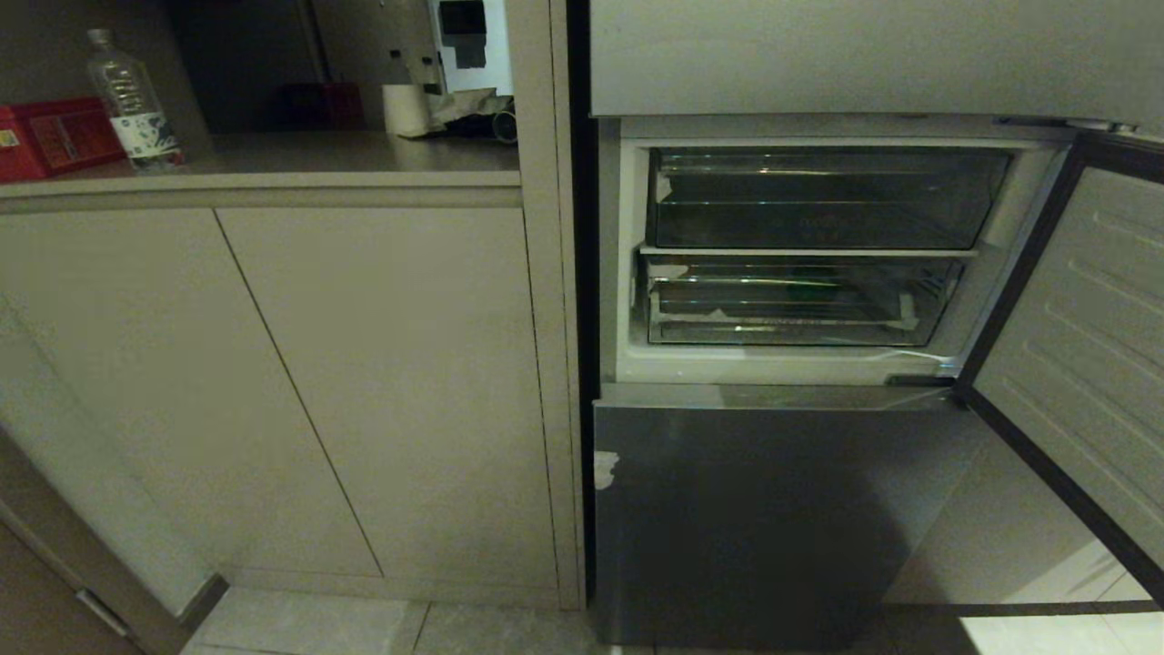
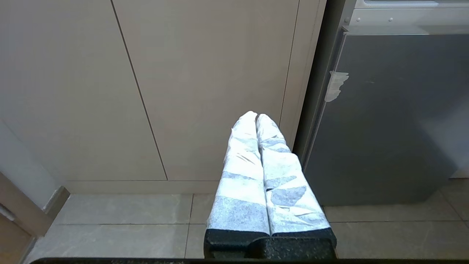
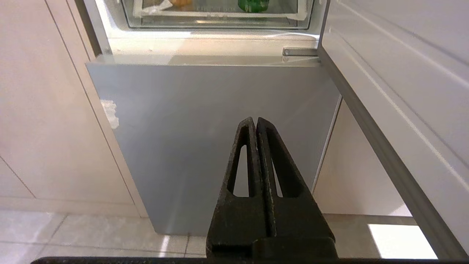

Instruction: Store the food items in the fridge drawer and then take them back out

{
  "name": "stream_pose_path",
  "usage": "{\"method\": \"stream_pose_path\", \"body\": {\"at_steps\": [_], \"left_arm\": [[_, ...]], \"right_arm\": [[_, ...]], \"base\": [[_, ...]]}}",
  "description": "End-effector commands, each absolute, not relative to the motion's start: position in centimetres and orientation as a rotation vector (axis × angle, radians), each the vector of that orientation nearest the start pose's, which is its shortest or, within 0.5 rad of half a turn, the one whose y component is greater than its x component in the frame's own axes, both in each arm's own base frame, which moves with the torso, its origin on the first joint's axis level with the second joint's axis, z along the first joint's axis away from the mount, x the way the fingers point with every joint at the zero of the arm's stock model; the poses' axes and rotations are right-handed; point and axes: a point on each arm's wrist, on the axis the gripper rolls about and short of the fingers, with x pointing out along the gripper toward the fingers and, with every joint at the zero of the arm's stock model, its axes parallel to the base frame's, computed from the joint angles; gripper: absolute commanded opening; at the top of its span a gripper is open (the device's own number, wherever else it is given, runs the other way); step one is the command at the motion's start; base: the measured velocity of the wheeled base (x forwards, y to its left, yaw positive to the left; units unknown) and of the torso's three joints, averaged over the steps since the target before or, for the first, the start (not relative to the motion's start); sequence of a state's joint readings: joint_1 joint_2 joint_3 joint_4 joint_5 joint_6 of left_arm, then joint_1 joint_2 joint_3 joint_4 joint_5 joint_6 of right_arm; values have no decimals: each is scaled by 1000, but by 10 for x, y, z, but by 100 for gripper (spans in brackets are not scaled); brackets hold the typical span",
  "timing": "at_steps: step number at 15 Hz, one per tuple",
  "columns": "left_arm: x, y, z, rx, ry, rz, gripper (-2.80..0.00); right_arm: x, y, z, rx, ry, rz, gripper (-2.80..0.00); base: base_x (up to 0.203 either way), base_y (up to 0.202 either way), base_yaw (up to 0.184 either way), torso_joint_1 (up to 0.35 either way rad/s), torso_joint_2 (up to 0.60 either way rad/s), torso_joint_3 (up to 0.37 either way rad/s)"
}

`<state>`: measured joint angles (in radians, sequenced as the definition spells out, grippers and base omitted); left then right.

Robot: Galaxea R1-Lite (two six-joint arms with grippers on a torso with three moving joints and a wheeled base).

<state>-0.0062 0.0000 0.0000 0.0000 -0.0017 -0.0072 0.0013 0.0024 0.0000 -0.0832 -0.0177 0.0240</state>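
The fridge drawer's grey panel point(image 1: 1082, 364) stands swung open to the right, its white ribbed inner face point(image 3: 395, 73) showing. Inside are two clear bins, one above the other. In the right wrist view the lower bin point(image 3: 220, 20) holds a tan potato point(image 3: 180, 3) and a glossy green item point(image 3: 253, 4) side by side. My right gripper point(image 3: 255, 119) is shut and empty, low before the bottom grey panel. My left gripper point(image 2: 256, 115), with white-wrapped fingers, is shut and empty, facing the beige cabinet. Neither arm shows in the head view.
The lowest grey fridge panel point(image 1: 764, 509) is closed, with a white tape scrap point(image 1: 605, 468) on its left edge. Beige cabinet doors point(image 1: 273, 382) fill the left. On the counter above stand a clear water bottle point(image 1: 135, 105) and a red box point(image 1: 50, 136). The floor is tiled point(image 2: 128, 223).
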Motion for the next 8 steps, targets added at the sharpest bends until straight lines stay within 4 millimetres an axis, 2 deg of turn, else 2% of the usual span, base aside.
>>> {"method": "stream_pose_path", "body": {"at_steps": [1,5,6,8], "left_arm": [[-23,0,75,-8,3,-8,-280],[-23,0,76,-8,2,-8,-280],[-23,0,75,-8,3,-8,-280],[-23,0,76,-8,1,-8,-280]], "right_arm": [[-21,0,76,24,-57,-15,-280],[-21,0,76,13,-57,-15,-280],[-21,0,76,13,-57,-15,-280],[-21,0,76,11,-58,-15,-280]], "base": [[0,0,0,0,0,0],[0,0,0,0,0,0],[1,7,-78,3,4,2],[3,3,-167,3,2,2]]}}
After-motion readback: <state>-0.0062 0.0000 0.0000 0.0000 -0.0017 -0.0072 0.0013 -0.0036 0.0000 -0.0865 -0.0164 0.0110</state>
